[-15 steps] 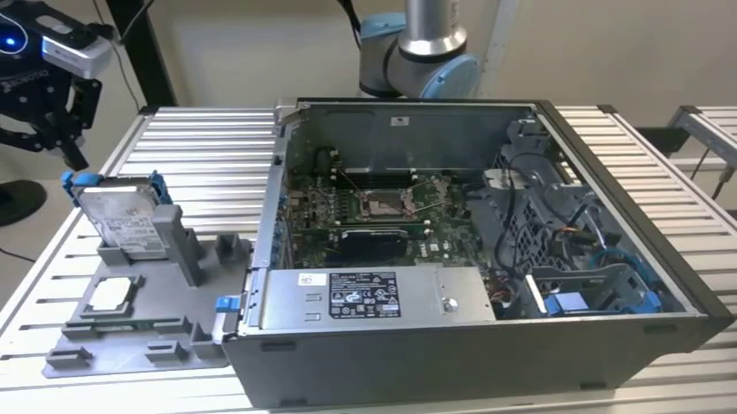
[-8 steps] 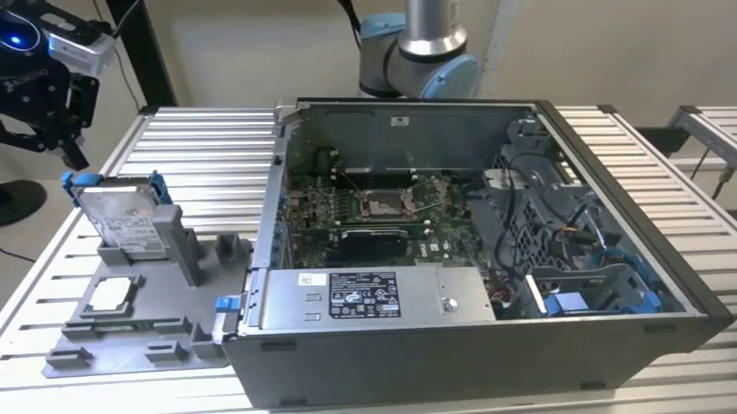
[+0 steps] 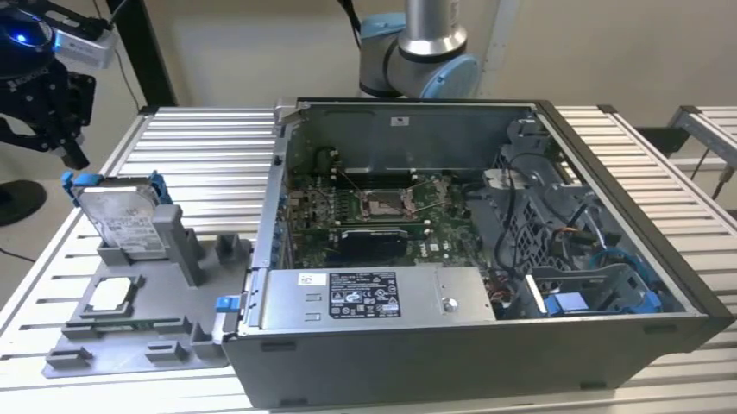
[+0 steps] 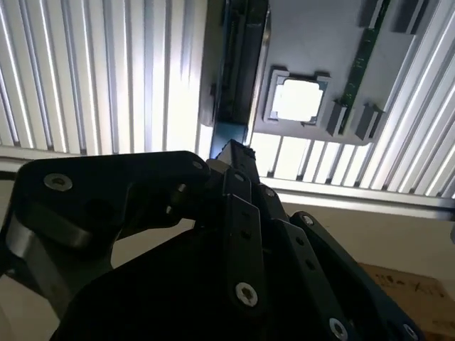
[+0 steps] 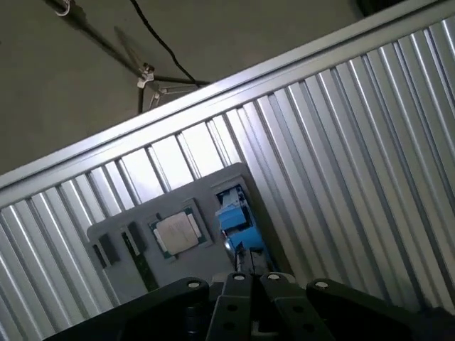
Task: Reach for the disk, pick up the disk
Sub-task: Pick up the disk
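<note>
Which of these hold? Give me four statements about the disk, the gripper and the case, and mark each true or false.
1. The disk stands on edge in the grey holder. True.
2. The gripper has lifted the disk. False: it hangs just above the disk, which sits in the holder.
3. The computer case is closed. False: it is open and its board shows.
4. A small silver chip lies flat in the holder. True.
</note>
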You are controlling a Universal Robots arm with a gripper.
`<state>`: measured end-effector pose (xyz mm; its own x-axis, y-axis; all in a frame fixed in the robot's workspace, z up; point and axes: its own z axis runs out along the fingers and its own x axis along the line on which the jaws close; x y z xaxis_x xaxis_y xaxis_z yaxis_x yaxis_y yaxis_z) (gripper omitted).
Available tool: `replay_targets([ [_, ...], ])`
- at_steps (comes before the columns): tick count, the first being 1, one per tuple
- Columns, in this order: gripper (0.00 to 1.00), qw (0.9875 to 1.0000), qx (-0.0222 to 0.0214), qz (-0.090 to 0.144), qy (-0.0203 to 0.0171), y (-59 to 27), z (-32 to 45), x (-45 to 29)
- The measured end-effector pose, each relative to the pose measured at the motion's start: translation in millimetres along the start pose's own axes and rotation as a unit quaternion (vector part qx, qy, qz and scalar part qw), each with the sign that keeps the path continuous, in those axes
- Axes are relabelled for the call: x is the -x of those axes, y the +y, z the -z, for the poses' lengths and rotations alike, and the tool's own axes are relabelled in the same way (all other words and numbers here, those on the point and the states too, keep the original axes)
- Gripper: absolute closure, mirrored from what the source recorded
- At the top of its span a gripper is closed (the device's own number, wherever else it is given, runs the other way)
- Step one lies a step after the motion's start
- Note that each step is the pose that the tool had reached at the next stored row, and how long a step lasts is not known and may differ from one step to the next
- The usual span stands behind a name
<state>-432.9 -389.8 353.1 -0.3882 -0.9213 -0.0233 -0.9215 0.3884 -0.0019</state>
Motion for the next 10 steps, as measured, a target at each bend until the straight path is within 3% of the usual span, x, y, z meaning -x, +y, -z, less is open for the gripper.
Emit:
replay_targets([
  [6, 1.00, 0.9992, 0.0007, 0.041, 0.0006, 0.9, -0.3, 0.8],
  [10, 1.00, 0.9971, 0.0015, 0.076, 0.0005, 1.1, -0.4, 0.9],
])
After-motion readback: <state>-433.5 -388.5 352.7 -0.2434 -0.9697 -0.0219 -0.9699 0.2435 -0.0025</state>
